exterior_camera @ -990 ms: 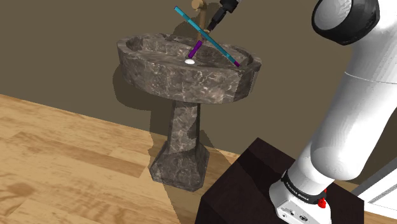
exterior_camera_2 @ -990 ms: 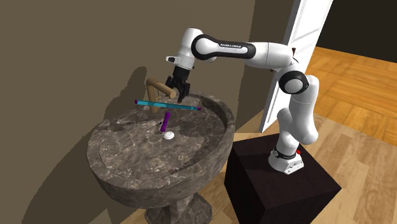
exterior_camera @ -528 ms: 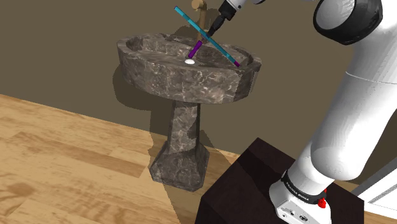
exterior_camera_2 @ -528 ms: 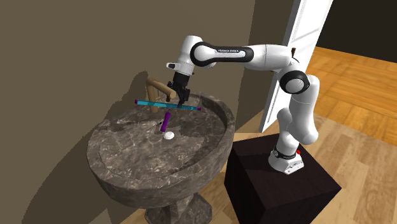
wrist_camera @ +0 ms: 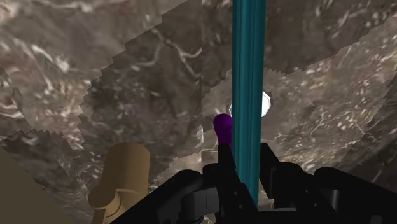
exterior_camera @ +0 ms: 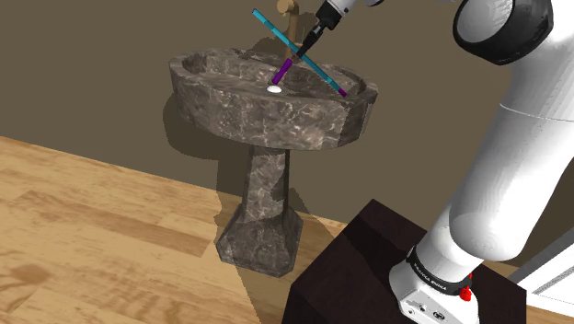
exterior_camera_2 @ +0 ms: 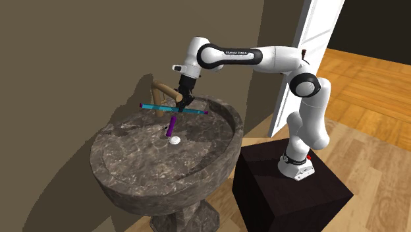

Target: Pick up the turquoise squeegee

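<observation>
Nearest stands the dark box stand (exterior_camera: 368, 267), then the mottled stone pedestal sink (exterior_camera: 276, 115). Over its basin, toward the back rim, the gripper (wrist_camera: 247, 167) pinches the turquoise squeegee (wrist_camera: 248, 76) by its bar, the purple handle (exterior_camera: 285, 69) slanting down into the basin. Behind rises a tan faucet (exterior_camera_2: 161, 89).

A dark marbled pedestal sink (exterior_camera: 267, 106) stands on a wooden floor (exterior_camera: 92, 221) against a brown wall (exterior_camera: 92, 55). Over its basin a squeegee (exterior_camera: 271, 28) with a long turquoise bar slants, and a purple stem (exterior_camera: 285, 71) drops from it toward a small white disc (exterior_camera: 274, 90). The black gripper (exterior_camera: 309, 48) meets the bar near its middle, beside a tan tap (exterior_camera: 292, 13). The white arm (exterior_camera: 515, 156) rises from a dark stand (exterior_camera: 359, 276).
</observation>
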`<action>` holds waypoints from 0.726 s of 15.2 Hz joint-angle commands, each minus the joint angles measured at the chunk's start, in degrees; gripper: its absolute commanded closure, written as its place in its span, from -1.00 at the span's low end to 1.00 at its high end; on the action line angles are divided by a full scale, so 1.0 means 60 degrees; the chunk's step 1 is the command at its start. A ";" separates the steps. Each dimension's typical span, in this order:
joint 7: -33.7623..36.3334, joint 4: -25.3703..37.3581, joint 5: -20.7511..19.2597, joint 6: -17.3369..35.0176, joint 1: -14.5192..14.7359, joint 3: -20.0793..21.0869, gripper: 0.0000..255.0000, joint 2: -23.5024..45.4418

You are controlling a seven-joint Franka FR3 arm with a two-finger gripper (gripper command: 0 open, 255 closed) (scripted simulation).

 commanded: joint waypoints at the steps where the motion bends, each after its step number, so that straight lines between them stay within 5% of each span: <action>1: -0.0001 0.0000 0.0002 -0.0002 0.0001 0.0002 1.00 0.0003; 11: 0.0475 0.1448 0.0011 -0.1118 -0.0169 -0.0064 1.00 0.0281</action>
